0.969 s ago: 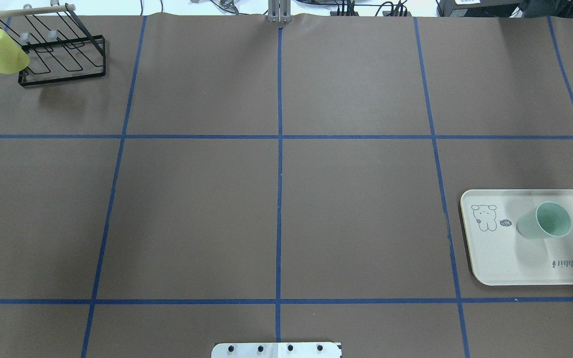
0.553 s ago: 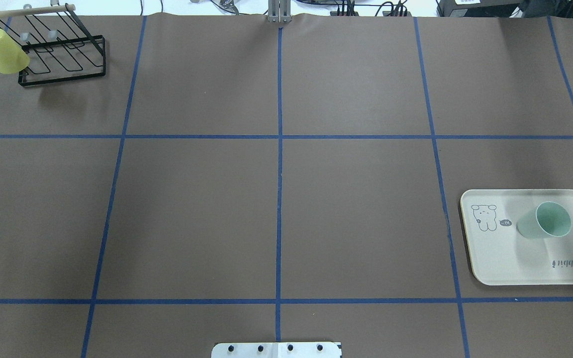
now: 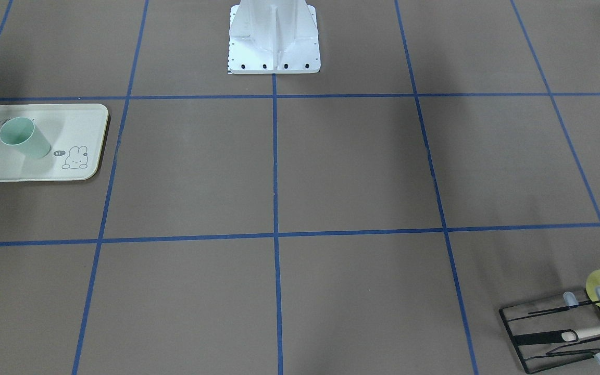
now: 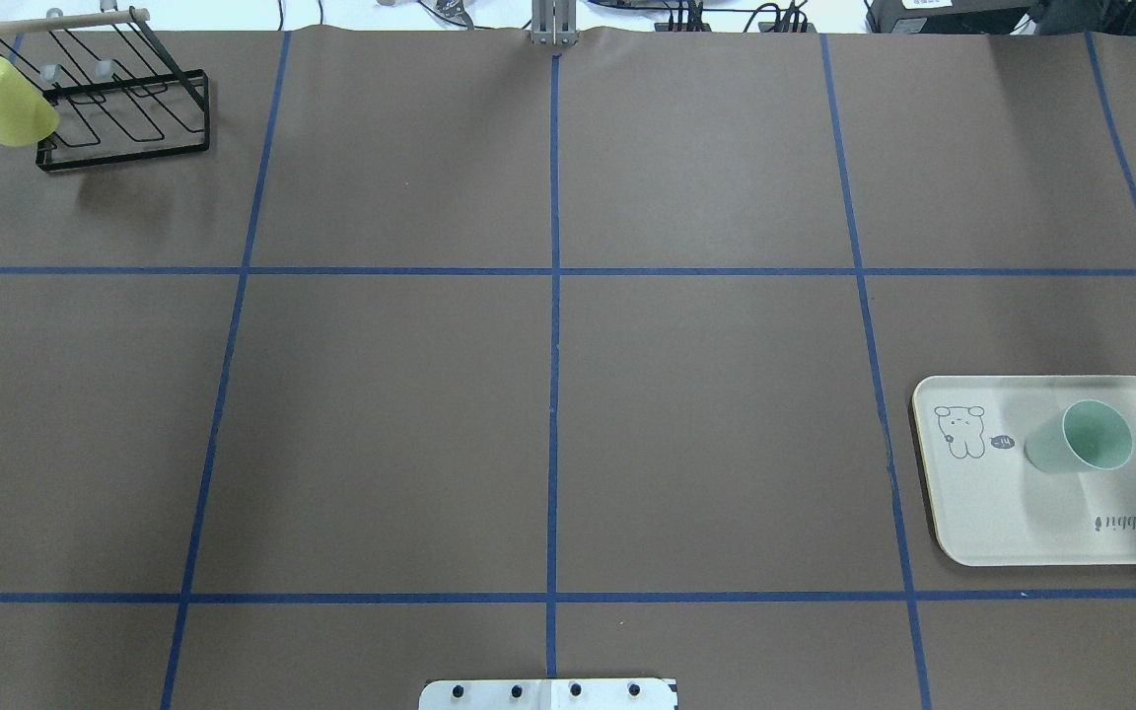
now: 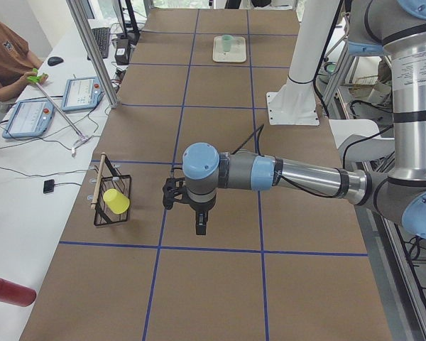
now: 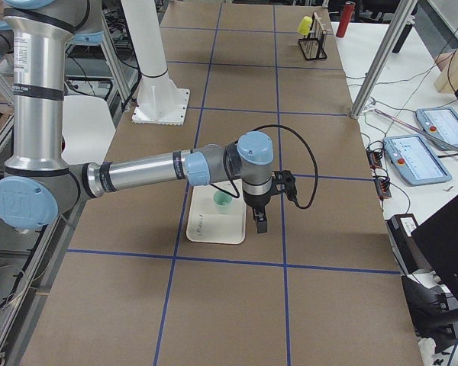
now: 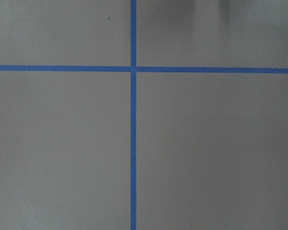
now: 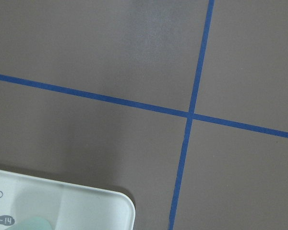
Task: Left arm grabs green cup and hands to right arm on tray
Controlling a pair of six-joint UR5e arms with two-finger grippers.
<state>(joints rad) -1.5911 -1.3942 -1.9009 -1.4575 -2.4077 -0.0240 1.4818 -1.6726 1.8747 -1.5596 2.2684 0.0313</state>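
On the brown, blue-taped table [image 4: 381,424] the pale mint-green plastic cup [image 4: 1081,441] stands on the cream rounded tray [image 4: 1002,513], near the right gripper [image 6: 260,226] and far from the left gripper [image 5: 200,227]; whether either is spread I cannot tell.

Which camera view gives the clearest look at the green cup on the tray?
The overhead exterior view: the green cup stands upright on the tray with its open mouth clearly visible. The front-facing view shows it similarly. Exterior left shows it tiny, exterior right small, the right wrist only a sliver, the left wrist nothing.
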